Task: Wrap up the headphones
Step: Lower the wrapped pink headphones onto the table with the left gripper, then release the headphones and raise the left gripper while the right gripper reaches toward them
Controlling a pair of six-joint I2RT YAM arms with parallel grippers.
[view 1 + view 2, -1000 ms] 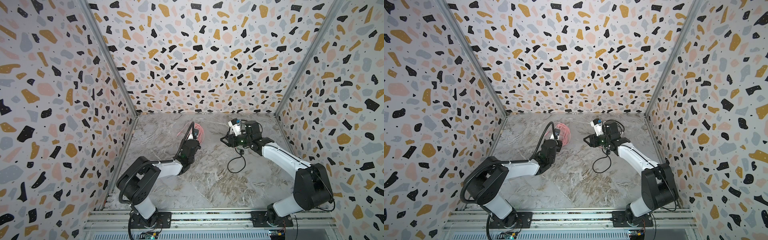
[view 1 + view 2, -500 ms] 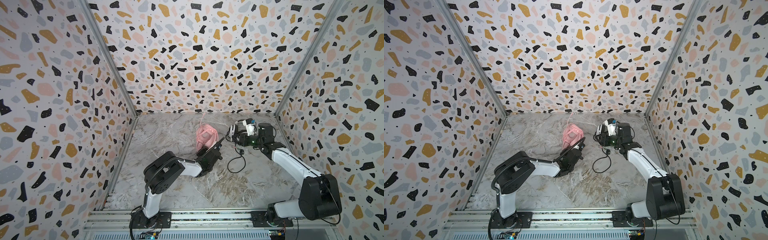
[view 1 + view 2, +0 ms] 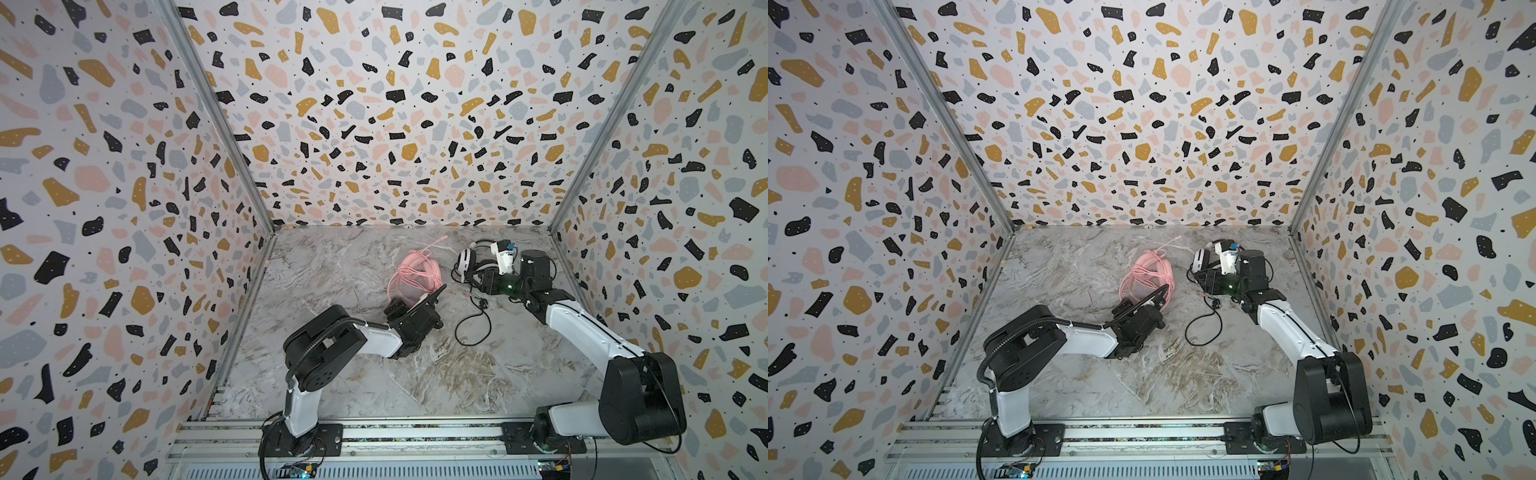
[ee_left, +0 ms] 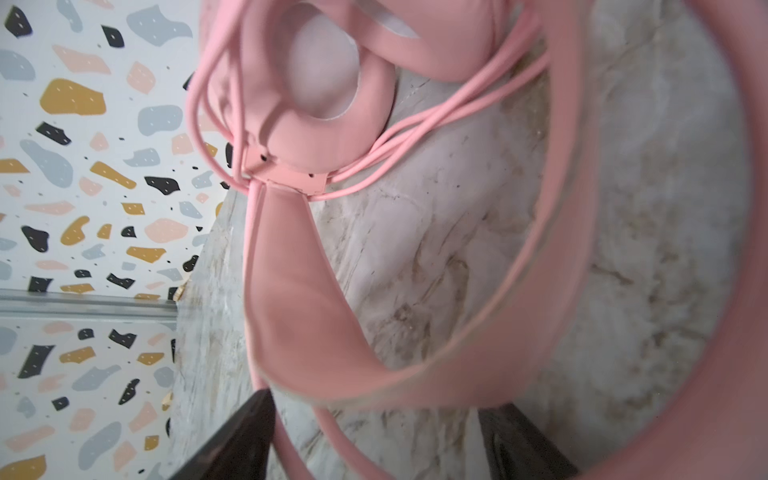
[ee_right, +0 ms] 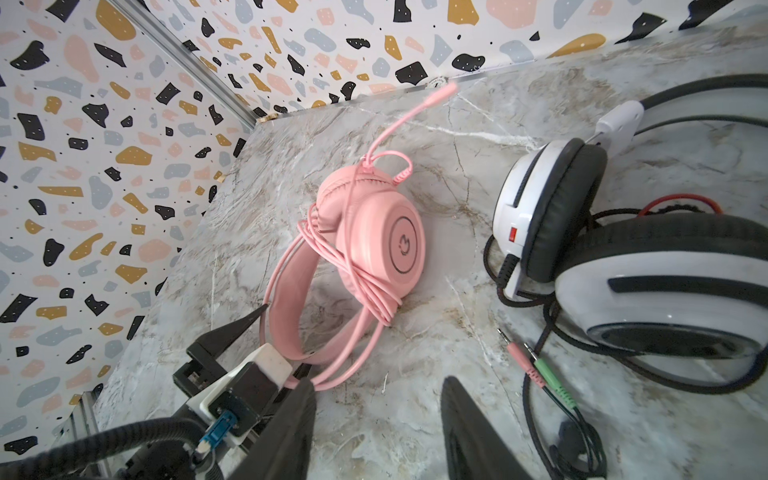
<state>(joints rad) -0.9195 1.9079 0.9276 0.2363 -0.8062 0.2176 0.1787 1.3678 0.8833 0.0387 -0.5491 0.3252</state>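
Left pincer point(image 4: 382, 401): jaws wide apart, gripping nothing; the pink headset point(image 3: 415, 270) has its band at the gap.
Black cord point(image 5: 526, 395): loose on the table point(image 3: 374, 374), 6 o'clock of the white headset point(image 3: 464, 261).
Right pincer point(image 5: 378, 382): half open, empty, beside the white headset.
Pink headset: on the table, cord wound round it, 12 o'clock of the left pincer.
White headset: 3 o'clock of the pink headset.

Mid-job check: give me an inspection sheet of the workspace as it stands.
Surface: marble-look table, no spills seen.
Job's things: pink headset mid-table; white headset far right.
Clutter: nothing seen.
Grippers: left gripper open astride the pink band; right gripper open, empty.
Cables: pink cord wound round its headset; black cord loose, plugs on the table.
Surroundings: terrazzo walls on three sides.
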